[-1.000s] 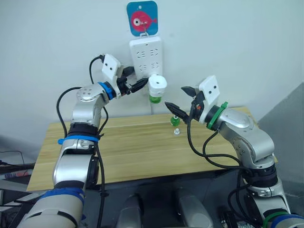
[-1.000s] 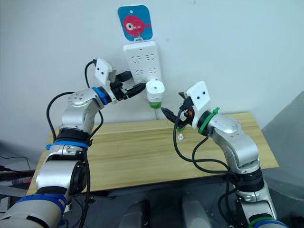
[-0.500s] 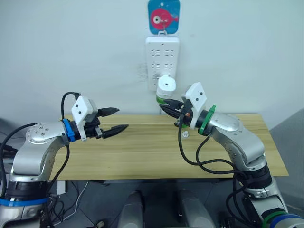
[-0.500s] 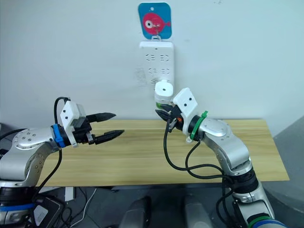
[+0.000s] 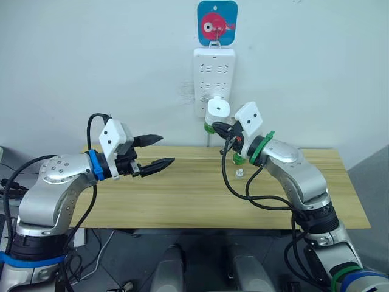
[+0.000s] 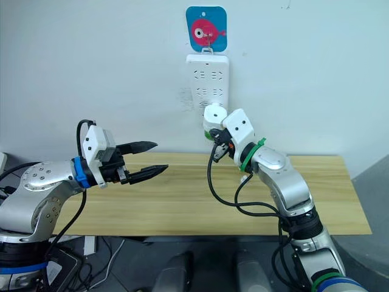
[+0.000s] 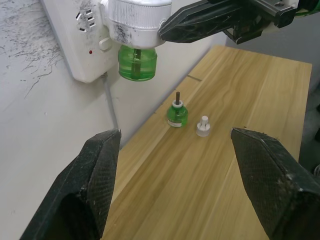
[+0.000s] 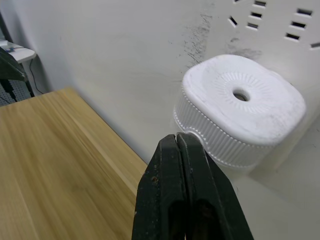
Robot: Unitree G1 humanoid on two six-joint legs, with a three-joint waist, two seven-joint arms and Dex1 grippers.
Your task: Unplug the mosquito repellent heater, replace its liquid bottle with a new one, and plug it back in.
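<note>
The white mosquito repellent heater [image 5: 217, 109] sits plugged into the wall power strip [image 5: 214, 70], with a green liquid bottle [image 7: 137, 62] screwed in beneath it. My right gripper [image 8: 178, 142] is shut with nothing held, and its tips rest right by the heater's ribbed side [image 8: 220, 142]; I cannot tell whether they touch. A second green bottle [image 7: 176, 113] with a brown wick stands on the table below, a small white cap [image 7: 202, 126] beside it. Further left, my left gripper [image 5: 165, 150] hangs open and empty over the table.
The wooden table [image 5: 182, 194] stands against the white wall. A blue hanger with a red fish [image 5: 217, 21] holds the power strip, whose cord [image 7: 112, 107] runs down behind the table. My right arm's black cables [image 5: 243, 188] loop above the table near the cap.
The camera has shifted. My left gripper has pulled back from the heater, down and left over the table, still open. My right gripper has shut and moved to the heater's side.
</note>
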